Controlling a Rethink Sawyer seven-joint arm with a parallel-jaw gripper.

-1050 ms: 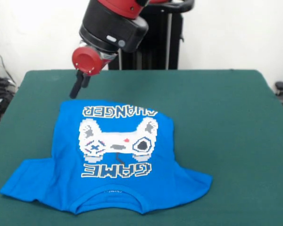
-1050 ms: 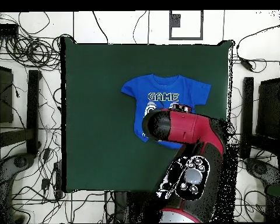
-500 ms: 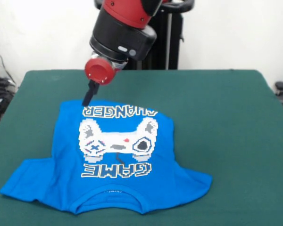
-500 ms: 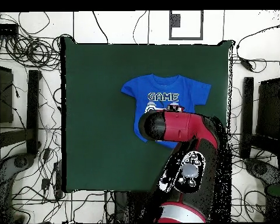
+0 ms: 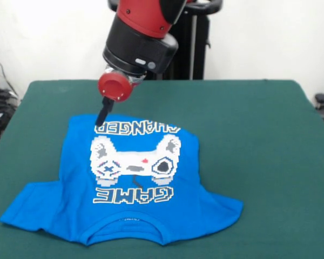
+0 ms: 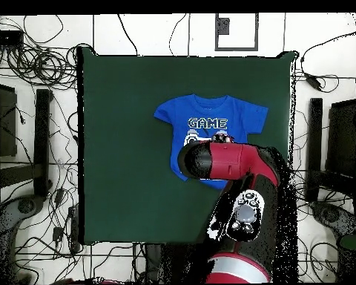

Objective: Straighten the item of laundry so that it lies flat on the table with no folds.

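The item of laundry [image 5: 130, 178], a bright blue T-shirt, lies print side up on the green table [image 5: 259, 140]. Its collar points to the near edge and its hem to the far side. Both sleeves spread outward, and the right one is slightly rumpled. My gripper [image 5: 101, 120] hangs from the red and black arm, its dark fingers shut together into one narrow bar. Its tip hovers over the far left part of the hem, just above the lettering. In the overhead view the arm [image 6: 225, 162] covers the hem half of the shirt [image 6: 211, 115] and hides the gripper.
Bare green felt [image 6: 122, 148] stretches wide on one side of the shirt in the overhead view. Cables [image 6: 40, 67] and dark equipment [image 6: 337, 148] lie on the floor around the table. A black object [image 5: 323, 102] sits past the table's right edge.
The gripper swung right from beyond the shirt's far left corner and came down over the hem. The shirt has not shifted.
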